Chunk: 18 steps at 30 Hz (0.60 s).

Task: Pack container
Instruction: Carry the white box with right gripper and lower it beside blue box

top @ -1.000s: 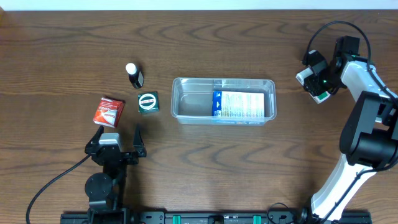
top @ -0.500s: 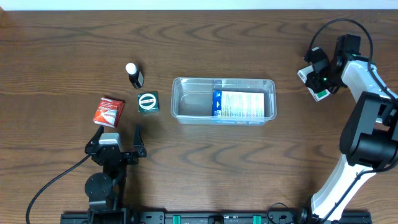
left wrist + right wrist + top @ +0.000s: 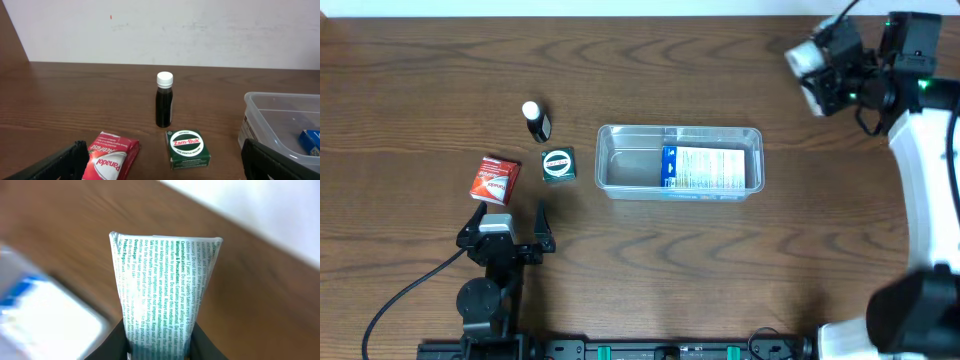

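One blue-and-white box point(image 3: 710, 168) is seen lying in the right half of the clear container point(image 3: 620, 160) at mid-table. A white packet point(image 3: 165, 290) with green print is clamped by the right gripper point(image 3: 812, 72), beyond the container's far right corner. The left gripper point(image 3: 510, 218) is held wide open near a red box point(image 3: 495, 180), a green box point(image 3: 558, 165) and a dark bottle point(image 3: 536, 122), all left of the container.
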Motion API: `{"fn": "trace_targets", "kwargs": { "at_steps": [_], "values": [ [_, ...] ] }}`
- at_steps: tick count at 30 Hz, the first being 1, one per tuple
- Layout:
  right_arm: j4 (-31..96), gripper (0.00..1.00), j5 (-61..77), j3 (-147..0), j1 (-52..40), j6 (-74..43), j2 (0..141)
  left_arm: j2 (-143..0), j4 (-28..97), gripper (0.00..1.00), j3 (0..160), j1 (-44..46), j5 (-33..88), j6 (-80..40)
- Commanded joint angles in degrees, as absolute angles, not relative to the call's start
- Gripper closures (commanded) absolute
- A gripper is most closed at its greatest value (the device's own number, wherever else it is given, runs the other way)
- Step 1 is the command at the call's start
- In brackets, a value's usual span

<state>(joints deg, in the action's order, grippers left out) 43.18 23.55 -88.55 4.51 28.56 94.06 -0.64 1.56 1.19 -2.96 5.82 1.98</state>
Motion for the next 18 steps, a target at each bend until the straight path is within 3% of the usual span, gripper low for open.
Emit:
{"fn": "trace_targets", "kwargs": {
  "at_steps": [1,5,10,13,18],
  "values": [
    [45.19,0.89,31.11,-88.92,-0.36,28.88,91.81,-0.62,3.57,0.02,0.23,-3.25,6.66,2.79],
    [48.86,0.86,30.52,-88.9,-6.94,34.57,91.57,-0.62,3.57,0.02,0.23,-3.25,6.66,2.79],
    [53.91,0.91,21.56,-88.86,-13.58,40.36,92.25,-0.62,3.57,0.02,0.23,-3.25,6.66,2.79],
    [56.58,0.98,18.0,-88.77,-15.94,44.29,92.27,-0.62,3.57,0.02,0.23,-3.25,6.66,2.79],
    [57.45,0.98,17.34,-88.64,-16.8,52.73,92.4,-0.62,3.57,0.02,0.23,-3.25,6.66,2.79]
  ]
}}
